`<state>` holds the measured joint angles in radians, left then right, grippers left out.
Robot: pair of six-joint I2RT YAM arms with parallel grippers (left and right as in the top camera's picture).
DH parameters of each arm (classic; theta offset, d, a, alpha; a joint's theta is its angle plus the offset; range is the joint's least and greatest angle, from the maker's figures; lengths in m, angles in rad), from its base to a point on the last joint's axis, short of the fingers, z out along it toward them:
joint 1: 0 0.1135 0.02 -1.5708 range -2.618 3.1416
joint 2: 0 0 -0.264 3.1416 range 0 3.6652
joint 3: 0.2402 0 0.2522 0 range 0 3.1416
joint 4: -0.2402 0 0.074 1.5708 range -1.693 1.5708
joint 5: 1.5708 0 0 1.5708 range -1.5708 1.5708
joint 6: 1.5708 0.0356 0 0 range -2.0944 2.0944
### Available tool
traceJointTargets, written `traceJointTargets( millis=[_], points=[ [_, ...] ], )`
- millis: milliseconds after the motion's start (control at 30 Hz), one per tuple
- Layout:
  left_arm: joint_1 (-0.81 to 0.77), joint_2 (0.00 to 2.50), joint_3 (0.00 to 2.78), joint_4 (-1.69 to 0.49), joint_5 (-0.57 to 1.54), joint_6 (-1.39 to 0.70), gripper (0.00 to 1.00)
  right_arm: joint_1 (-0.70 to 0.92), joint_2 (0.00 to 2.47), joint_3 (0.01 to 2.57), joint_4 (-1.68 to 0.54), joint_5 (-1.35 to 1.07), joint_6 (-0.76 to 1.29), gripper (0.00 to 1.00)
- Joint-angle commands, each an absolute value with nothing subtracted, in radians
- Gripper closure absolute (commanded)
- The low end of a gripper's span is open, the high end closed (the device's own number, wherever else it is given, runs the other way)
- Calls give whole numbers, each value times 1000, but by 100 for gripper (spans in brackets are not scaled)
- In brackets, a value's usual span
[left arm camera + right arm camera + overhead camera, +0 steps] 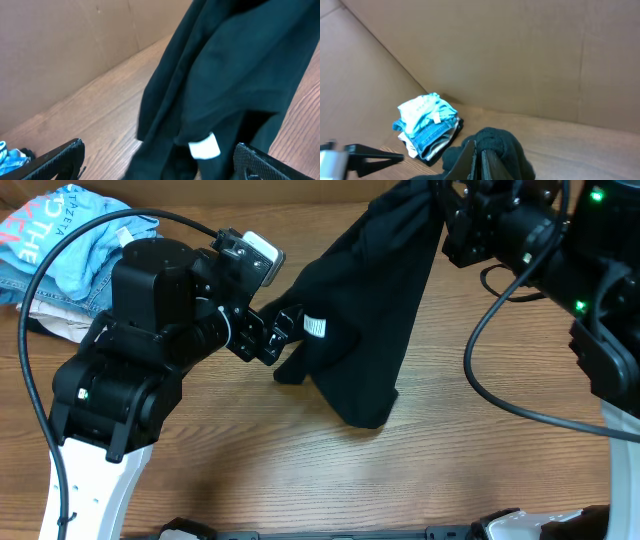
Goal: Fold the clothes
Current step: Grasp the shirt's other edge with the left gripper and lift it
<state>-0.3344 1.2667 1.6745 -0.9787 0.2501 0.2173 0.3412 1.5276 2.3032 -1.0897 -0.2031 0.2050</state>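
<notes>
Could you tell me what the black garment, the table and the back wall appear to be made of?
The garment looks like soft matte black fabric, perhaps cotton knit: it drapes in loose folds and bears a white tag. The table seems wood or wood-look laminate, with visible grain and slight sheen. The wall is probably matte brown cardboard, judging by its creased seams.

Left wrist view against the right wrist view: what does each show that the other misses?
Only the left wrist: the white tag on the garment. Only the right wrist: the right gripper shut on a bunch of the garment, and the whole pile of clothes by the wall. Both: the black garment, the wooden table, the cardboard wall; the left wrist catches only a blue sliver of the pile.
</notes>
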Motion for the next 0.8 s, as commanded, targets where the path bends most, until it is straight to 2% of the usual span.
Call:
traceJointTargets(
  millis=[0,100,267,367,467,600,767],
  points=[
    [-337,1282,1688,-1003,263,233,2,342,1527,2323,-1108,-172,181,96],
    [-339,1304,1684,-1033,271,236,2,341,1569,2323,-1133,-165,174,96],
    [-348,1467,1654,-1116,369,367,3,340,1592,2323,-1132,-164,155,96],
    [-350,1601,1651,-1156,564,519,4,314,1592,2323,-1142,-166,155,96],
    [-364,1737,1651,-1196,596,614,10,294,1592,2323,-1154,-189,155,96],
    [-387,1879,1651,-1110,604,617,13,294,1592,2323,-1159,-189,152,96],
    [-426,1926,1651,-945,603,583,13,294,1592,2323,-1162,-204,151,96]
  ],
)
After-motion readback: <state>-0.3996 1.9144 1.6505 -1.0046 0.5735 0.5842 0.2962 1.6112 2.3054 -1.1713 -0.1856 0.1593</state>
